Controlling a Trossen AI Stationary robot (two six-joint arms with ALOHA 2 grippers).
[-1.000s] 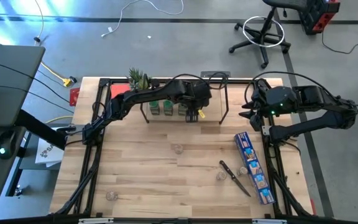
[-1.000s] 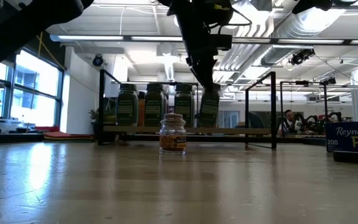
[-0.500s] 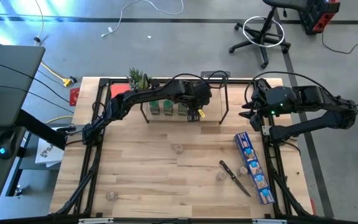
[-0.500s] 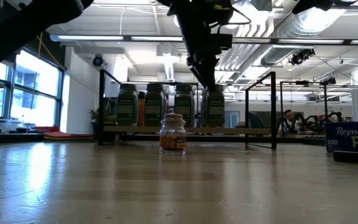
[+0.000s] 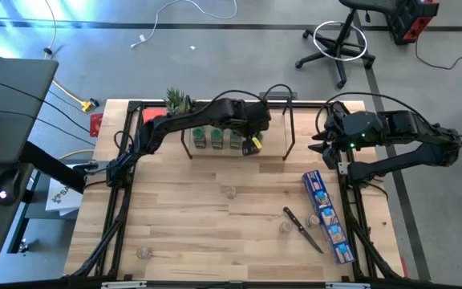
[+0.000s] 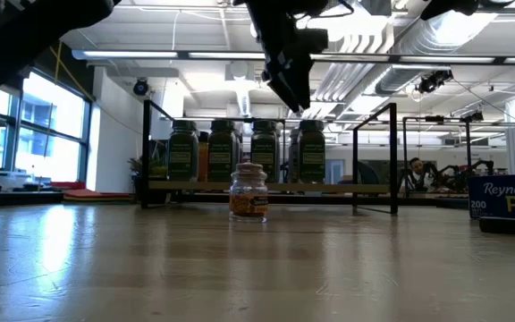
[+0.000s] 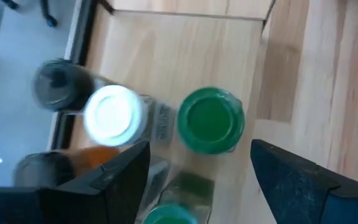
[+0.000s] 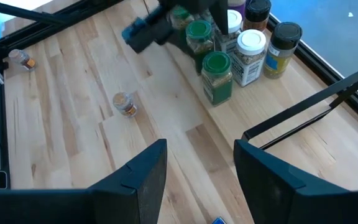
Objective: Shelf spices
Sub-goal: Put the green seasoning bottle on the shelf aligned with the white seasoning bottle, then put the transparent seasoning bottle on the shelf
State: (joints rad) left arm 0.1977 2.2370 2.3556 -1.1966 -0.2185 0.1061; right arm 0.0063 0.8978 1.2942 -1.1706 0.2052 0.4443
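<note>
The left gripper (image 5: 251,138) hangs over the shelf (image 5: 277,141) at the far edge of the worktop (image 5: 191,225), its fingers (image 7: 291,180) spread and holding nothing; a green-capped jar (image 7: 211,121) stands upright on the shelf board directly beneath them, free of both fingers. That jar closes a front row of green-capped jars on the shelf, with a white-capped jar (image 7: 112,115) and darker-capped ones behind it; the shelf board to the right of the row is bare. The spices not yet shelved lie well away from the shelf toward the near side of the worktop: one jar (image 5: 229,192) stands upright near the middle, nearest the left gripper, so that arm looks best placed for it and would have to swing back from the shelf and come down over its cap. Two other jars stand beside the black-handled knife (image 5: 303,230), one on each side, and one more (image 5: 143,252) near the front left corner. The right gripper (image 5: 321,146) waits beyond the shelf's right end, fingers (image 8: 135,180) apart and empty.
</note>
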